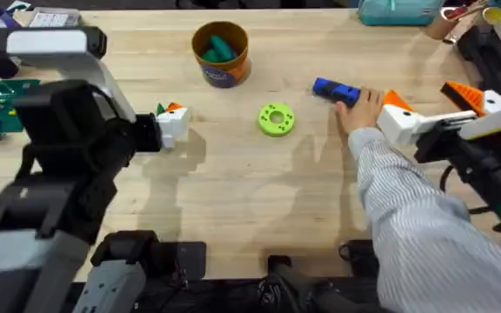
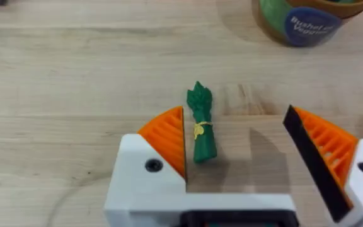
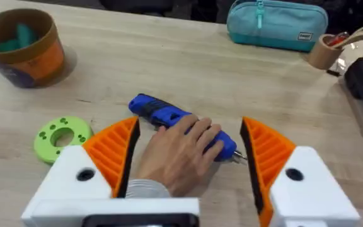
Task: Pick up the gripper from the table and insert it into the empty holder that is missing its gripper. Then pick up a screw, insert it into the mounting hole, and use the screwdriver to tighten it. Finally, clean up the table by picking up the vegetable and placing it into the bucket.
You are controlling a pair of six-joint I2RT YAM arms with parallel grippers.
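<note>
The vegetable (image 2: 201, 129) lies on the table (image 2: 55, 75), between the wide-open fingers of the left gripper (image 2: 244, 148). It could slip sideways when they close. A person's hand (image 3: 181, 148) covers the screwdriver (image 3: 162, 116) between the right gripper's (image 3: 188, 151) open fingers and could get pinched. The bucket (image 2: 304, 22) label reads "Bushel of Veggies".

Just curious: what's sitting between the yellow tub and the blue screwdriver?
The lime-green ring lies roughly between the bucket and the screwdriver, slightly nearer the camera in the overhead view.
</note>
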